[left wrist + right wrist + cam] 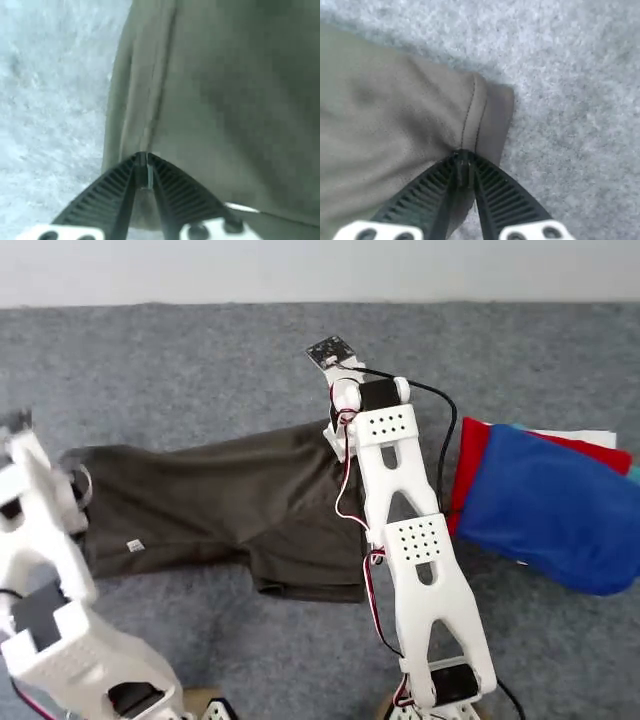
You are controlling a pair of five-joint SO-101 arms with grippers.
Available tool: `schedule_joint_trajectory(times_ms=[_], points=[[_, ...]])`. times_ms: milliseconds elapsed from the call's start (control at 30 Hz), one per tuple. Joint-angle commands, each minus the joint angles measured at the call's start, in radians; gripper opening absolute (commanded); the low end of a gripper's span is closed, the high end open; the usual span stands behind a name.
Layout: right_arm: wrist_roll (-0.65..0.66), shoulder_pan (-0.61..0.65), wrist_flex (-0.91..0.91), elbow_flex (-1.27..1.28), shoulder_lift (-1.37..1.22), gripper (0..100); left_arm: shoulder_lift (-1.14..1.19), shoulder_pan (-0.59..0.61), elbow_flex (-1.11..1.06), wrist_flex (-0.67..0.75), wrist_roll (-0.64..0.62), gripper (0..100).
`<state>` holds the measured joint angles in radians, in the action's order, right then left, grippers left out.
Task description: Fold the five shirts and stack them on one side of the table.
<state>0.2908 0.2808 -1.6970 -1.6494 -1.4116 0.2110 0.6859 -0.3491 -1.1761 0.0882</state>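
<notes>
Folded stack [545, 505] sits at right edge of table [200, 350]: blue on top, red, white & teal edges under, so prob. four done. Olive shirt [220, 500] lies spread centre-left, likely the last, not yet folded. Left gripper [144, 172] is pinched tight on its hem near left edge; right gripper [463, 165] is clamped on the collar end mid-table. Bare carpet at far & near edges gives room to fold.

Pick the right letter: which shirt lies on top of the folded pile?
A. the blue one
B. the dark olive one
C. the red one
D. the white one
A: the blue shirt lies over the red shirt, whose edge shows beneath it. The dark olive shirt is spread out on its own, apart from them.
</notes>
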Motion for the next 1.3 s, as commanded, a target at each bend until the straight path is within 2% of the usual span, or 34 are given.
schedule_joint_trajectory(times_ms=[0, 233, 367, 533, 600, 767, 833, 933, 1100, 1267], points=[[-0.008, -0.019, 0.013, -0.034, 0.015, 0.9, -0.028, 0.054, -0.145, 0.104, 0.028, 1], [-0.006, -0.022, 0.013, -0.032, 0.013, 0.9, -0.009, 0.132, -0.110, 0.121, 0.080, 1], [-0.006, -0.024, 0.008, -0.034, 0.062, 0.9, -0.038, 0.129, -0.033, 0.038, 0.109, 1], [-0.005, -0.005, -0.096, -0.032, 0.203, 0.9, -0.192, 0.005, 0.085, -0.092, 0.097, 1], [0.020, -0.004, -0.102, -0.031, 0.259, 0.9, -0.247, -0.063, 0.122, -0.121, 0.055, 1], [0.043, 0.012, -0.105, 0.025, 0.403, 0.9, -0.253, -0.192, 0.131, -0.055, -0.044, 1], [0.051, 0.033, -0.105, 0.133, 0.503, 0.9, -0.181, -0.195, 0.134, 0.008, -0.104, 1], [0.149, 0.094, -0.105, 0.422, 0.699, 0.9, -0.044, -0.173, 0.163, 0.080, -0.163, 1], [0.358, 0.188, -0.099, 0.951, 1.036, 0.9, 0.087, -0.146, 0.226, 0.114, -0.172, 1], [0.520, 0.251, -0.084, 1.258, 1.254, 0.9, 0.064, -0.138, 0.226, 0.110, -0.163, 1]])
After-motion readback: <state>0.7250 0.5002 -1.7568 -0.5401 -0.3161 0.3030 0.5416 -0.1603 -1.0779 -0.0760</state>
